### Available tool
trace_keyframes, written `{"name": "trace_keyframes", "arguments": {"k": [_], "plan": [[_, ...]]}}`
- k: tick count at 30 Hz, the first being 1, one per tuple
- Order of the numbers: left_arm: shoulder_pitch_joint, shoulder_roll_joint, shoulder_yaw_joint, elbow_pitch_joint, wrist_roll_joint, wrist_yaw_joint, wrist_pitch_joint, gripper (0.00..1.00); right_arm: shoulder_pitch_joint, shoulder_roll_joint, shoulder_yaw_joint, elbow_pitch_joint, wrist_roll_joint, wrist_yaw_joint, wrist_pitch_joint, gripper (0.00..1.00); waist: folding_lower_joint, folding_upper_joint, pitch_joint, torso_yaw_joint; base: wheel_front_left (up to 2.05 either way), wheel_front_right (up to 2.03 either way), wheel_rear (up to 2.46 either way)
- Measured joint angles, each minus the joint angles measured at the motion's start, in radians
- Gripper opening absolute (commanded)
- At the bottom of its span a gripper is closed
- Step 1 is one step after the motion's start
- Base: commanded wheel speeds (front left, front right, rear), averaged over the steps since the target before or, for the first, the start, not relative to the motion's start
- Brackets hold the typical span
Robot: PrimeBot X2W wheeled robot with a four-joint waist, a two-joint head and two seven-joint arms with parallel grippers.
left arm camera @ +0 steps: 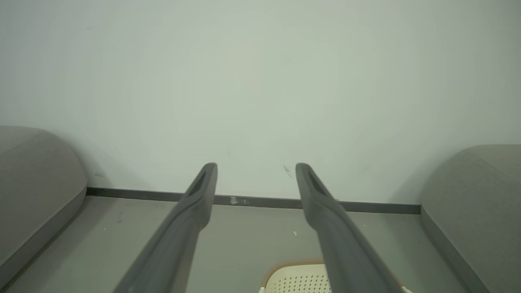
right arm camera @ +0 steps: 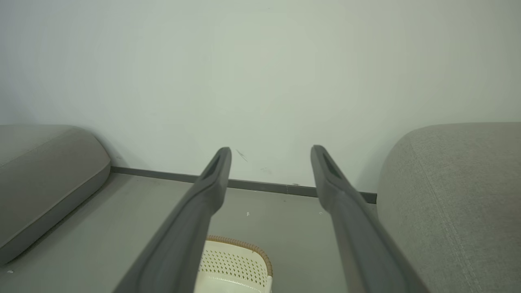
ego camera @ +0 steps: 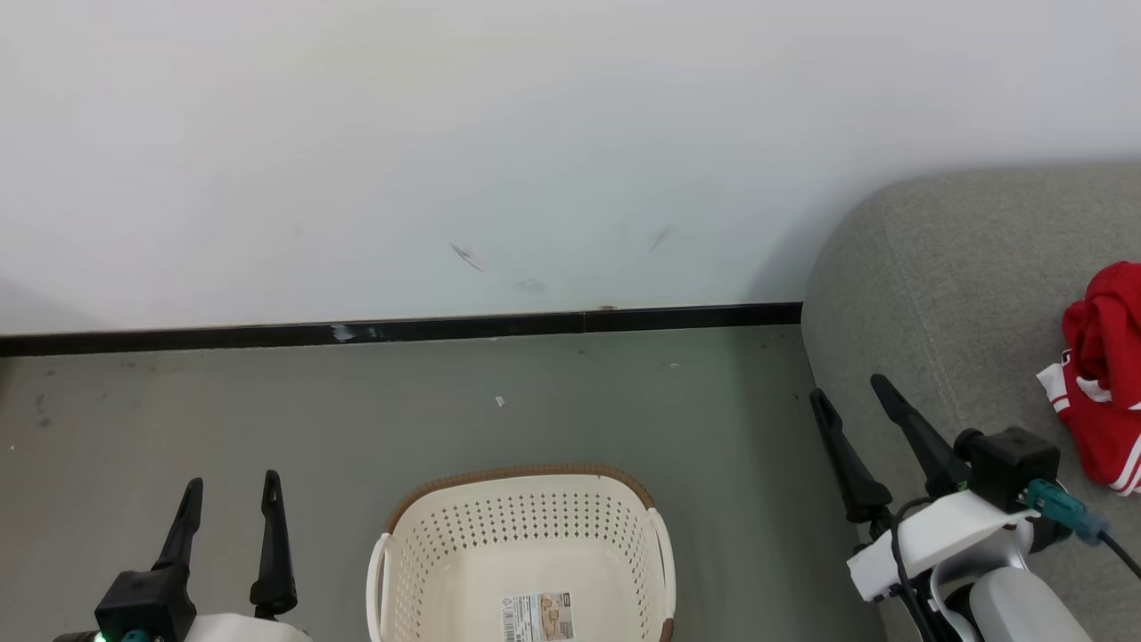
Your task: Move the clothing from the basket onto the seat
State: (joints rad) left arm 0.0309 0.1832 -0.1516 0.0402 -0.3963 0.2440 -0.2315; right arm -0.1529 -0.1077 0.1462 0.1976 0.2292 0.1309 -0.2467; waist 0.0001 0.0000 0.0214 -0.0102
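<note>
We note the seat (ego camera: 945, 294) at the right, backed against the white wall. The basket (ego camera: 526, 470) stands on the grey floor between the two arms, near the seat's left edge; its bare bottom shows a label (ego camera: 537, 617) (the near end is cut off). The clothing (ego camera: 1105, 383) lies bunched on the seat at the frame's edge, and we cannot tell whether it is one piece or two. Left gripper (ego camera: 233, 481): fingers spread, empty, beside the basket. Right gripper (ego camera: 847, 390): fingers spread, empty, at the seat's left edge, apart from the clothing.
</note>
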Motion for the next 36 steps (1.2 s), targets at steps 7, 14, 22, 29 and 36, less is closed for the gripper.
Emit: {"name": "trace_keyframes", "arguments": {"k": [7, 14, 22, 29, 36], "plan": [[0.027, 0.000, -0.002, 0.003, -0.006, 0.000, 0.000, 1.00, 0.063, 0.024, -0.042, -0.020, -0.046, 0.000, -0.001, 1.00, 0.0000, 0.0000, -0.025, 0.009, 0.00, 0.00, 0.00], [0.043, -0.001, -0.004, 0.001, -0.007, -0.001, -0.001, 1.00, 0.114, 0.049, -0.055, -0.037, -0.066, 0.000, -0.001, 1.00, 0.0000, 0.0000, -0.046, 0.010, 0.00, 0.00, 0.00], [0.043, 0.000, -0.004, -0.004, -0.007, -0.002, -0.008, 1.00, 0.150, 0.054, -0.060, -0.061, -0.082, 0.000, -0.001, 1.00, 0.0000, 0.0000, -0.059, 0.003, 0.00, 0.00, 0.00], [0.044, 0.001, -0.008, -0.011, -0.007, -0.004, -0.008, 1.00, 0.171, 0.060, -0.066, -0.085, -0.090, 0.000, -0.001, 1.00, 0.0000, 0.0000, -0.054, -0.002, 0.00, 0.00, 0.00], [0.044, 0.002, -0.016, -0.015, -0.007, -0.005, -0.008, 1.00, 0.174, 0.063, -0.070, -0.099, -0.097, 0.000, -0.001, 1.00, -0.0001, 0.0000, -0.046, -0.004, 0.00, 0.00, 0.00]]}}
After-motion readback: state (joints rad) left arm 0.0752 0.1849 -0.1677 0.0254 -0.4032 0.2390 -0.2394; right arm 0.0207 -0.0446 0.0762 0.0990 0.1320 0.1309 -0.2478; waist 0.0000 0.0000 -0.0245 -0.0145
